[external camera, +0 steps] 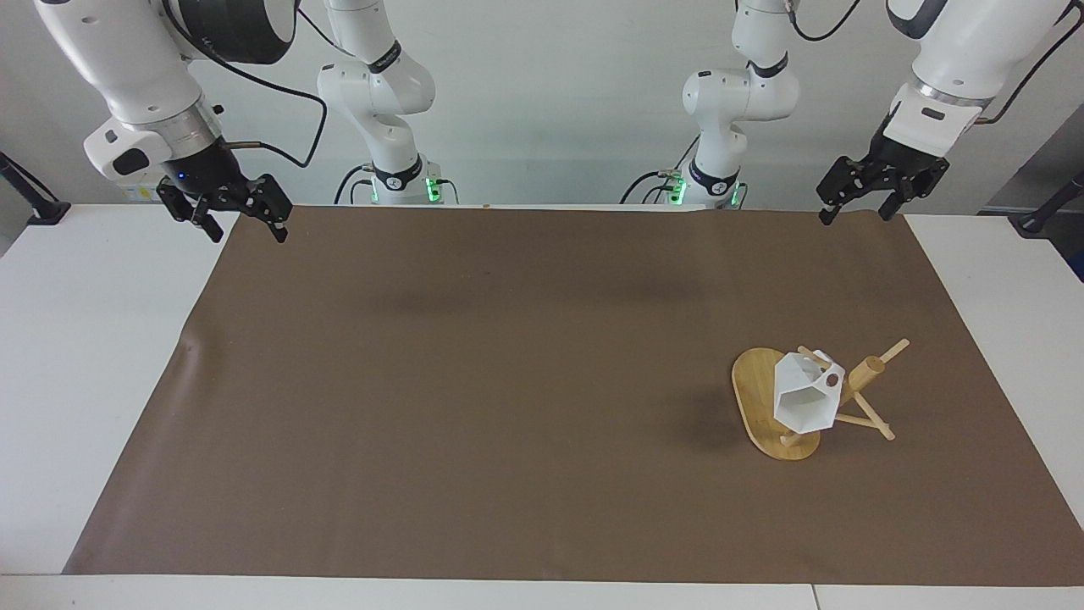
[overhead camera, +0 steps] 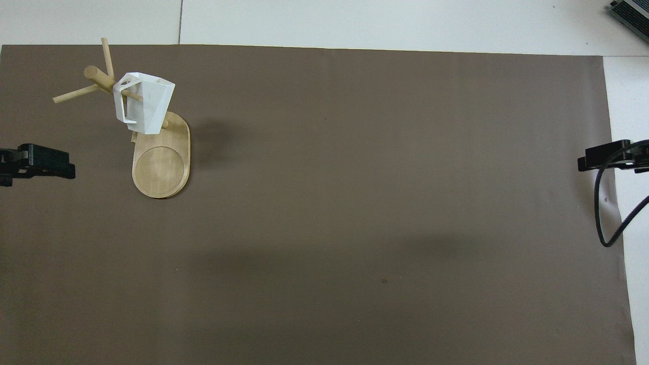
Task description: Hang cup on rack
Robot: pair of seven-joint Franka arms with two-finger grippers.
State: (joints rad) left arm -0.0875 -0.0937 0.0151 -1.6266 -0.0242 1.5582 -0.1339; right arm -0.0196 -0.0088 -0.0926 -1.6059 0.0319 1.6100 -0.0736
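Note:
The white faceted cup (external camera: 800,402) (overhead camera: 147,104) hangs by its handle on a peg of the bamboo rack (external camera: 756,396) (overhead camera: 161,170), which stands on the brown cloth toward the left arm's end of the table. My left gripper (external camera: 854,216) (overhead camera: 50,167) is open and holds nothing, raised over the cloth's left side, about midway along it, well apart from the rack. At the other end my right gripper (external camera: 247,235) (overhead camera: 590,161) hangs over the cloth's right side, about midway along it, open and holding nothing.
A brown cloth (external camera: 508,381) covers most of the white table (external camera: 93,356). A black cable (overhead camera: 606,213) loops down beside the right gripper. The corner of a grey device (overhead camera: 631,12) lies at the table's edge farthest from the robots.

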